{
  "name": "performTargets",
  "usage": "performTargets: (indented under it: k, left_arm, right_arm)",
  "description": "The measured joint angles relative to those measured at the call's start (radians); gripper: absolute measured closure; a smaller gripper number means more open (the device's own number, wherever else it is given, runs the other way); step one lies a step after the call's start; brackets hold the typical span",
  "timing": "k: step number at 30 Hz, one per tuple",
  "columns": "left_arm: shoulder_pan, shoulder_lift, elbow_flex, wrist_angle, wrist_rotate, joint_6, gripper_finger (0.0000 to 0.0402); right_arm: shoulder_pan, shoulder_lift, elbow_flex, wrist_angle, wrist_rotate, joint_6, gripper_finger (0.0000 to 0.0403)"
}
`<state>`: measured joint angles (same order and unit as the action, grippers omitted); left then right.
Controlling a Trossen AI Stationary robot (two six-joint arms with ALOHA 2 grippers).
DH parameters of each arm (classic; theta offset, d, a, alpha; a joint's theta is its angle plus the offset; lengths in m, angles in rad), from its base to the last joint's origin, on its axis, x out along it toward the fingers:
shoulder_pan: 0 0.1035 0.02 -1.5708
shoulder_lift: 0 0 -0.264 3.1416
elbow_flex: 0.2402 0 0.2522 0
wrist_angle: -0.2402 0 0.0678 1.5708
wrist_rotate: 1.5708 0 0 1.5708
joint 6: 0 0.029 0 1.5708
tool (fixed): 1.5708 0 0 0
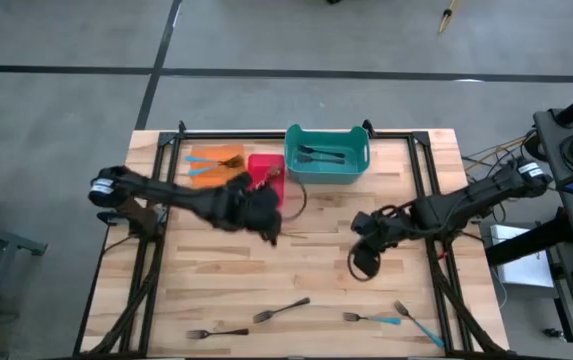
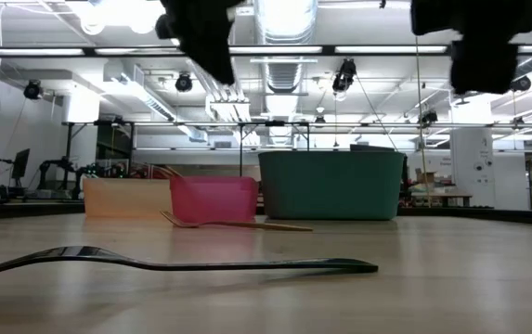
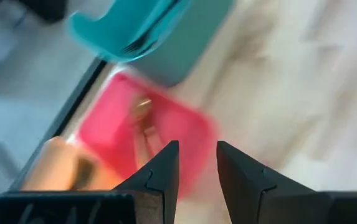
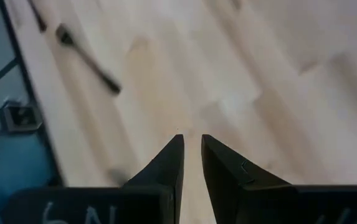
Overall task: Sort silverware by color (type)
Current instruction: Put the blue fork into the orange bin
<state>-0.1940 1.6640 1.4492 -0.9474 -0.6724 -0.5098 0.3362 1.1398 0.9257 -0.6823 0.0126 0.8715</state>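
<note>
The left pincer (image 1: 266,222) hangs beside the red plastic bin (image 1: 264,170) on the pale wooden bench (image 1: 316,280), fingers slightly parted and empty. The right pincer (image 1: 364,245), narrowly parted and empty, hangs mid-bench. Slim forks lie along the near edge, dark grey (image 1: 282,310) and blue-handled (image 1: 416,322); a gold fork (image 2: 233,223) lies before the bins.

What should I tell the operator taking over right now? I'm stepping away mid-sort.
Left gripper: open, empty, above the red bin.
Right gripper: slightly open, empty, over bare table right of centre.
Done: dark forks in the teal bin; gold fork in the red bin; something lies in the orange bin.
Left: one gold fork on the table beside the red bin; two dark forks and two blue-handled forks along the near edge.
</note>
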Motion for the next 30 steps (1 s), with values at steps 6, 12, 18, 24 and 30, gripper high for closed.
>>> performTargets:
  k: [6, 12, 18, 24, 30]
  left_arm:
    - [-0.169, 0.000, -0.010, 0.189, 0.004, 0.020, 0.0313]
    - [-0.288, 0.012, -0.014, 0.365, 0.003, 0.105, 0.0313]
    - [-0.338, 0.047, -0.017, 0.544, 0.008, 0.232, 0.0313]
    - [-0.343, 0.060, -0.018, 0.558, 0.008, 0.239, 0.0313]
    - [-0.339, 0.064, -0.018, 0.558, 0.008, 0.243, 0.0313]
  right_arm:
    - [0.133, 0.022, 0.000, -0.039, -0.074, 0.167, 0.0355]
    - [0.275, 0.046, 0.000, -0.161, -0.143, 0.373, 0.0355]
    - [0.413, 0.093, 0.000, -0.263, -0.154, 0.536, 0.0355]
    - [0.500, 0.157, 0.000, -0.266, -0.222, 0.604, 0.0352]
    - [0.522, 0.235, 0.000, -0.275, -0.256, 0.601, 0.0309]
